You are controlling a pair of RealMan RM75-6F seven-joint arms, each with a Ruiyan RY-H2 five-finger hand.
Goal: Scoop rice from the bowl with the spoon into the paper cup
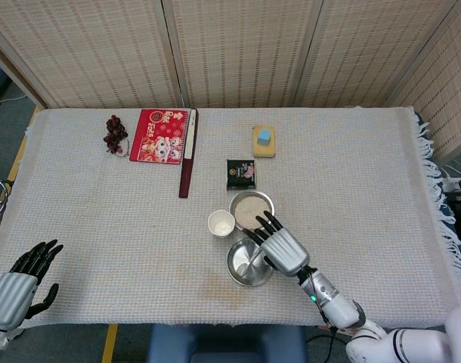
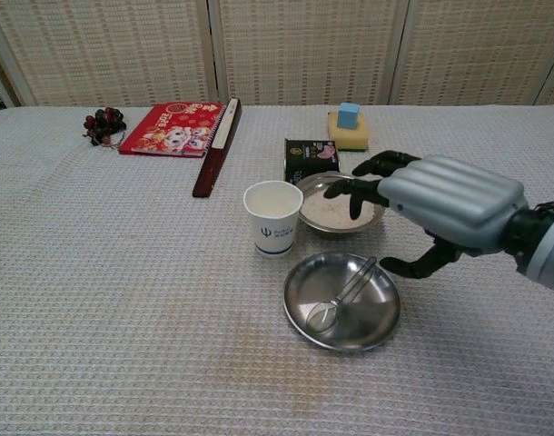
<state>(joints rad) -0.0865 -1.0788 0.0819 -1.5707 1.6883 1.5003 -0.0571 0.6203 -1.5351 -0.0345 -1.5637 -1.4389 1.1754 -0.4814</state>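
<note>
A metal spoon (image 2: pixel 341 295) (image 1: pixel 252 259) lies loose in the empty steel plate (image 2: pixel 342 329) (image 1: pixel 240 273), its bowl toward the front. Behind the plate stands the steel bowl of rice (image 2: pixel 334 208) (image 1: pixel 249 209), and the white paper cup (image 2: pixel 272 218) (image 1: pixel 221 223) stands to its left. My right hand (image 2: pixel 445 199) (image 1: pixel 282 247) hovers above the plate's right side with its fingers spread over the rice bowl's rim, holding nothing. My left hand (image 1: pixel 19 283) hovers open above the table's near left corner, seen only in the head view.
A small dark packet (image 2: pixel 311 156) lies behind the rice bowl, and a yellow sponge with a blue block (image 2: pixel 348 127) sits further back. A red booklet (image 2: pixel 175 127), a dark wooden stick (image 2: pixel 215 152) and a bunch of dark berries (image 2: pixel 104 124) lie at the far left.
</note>
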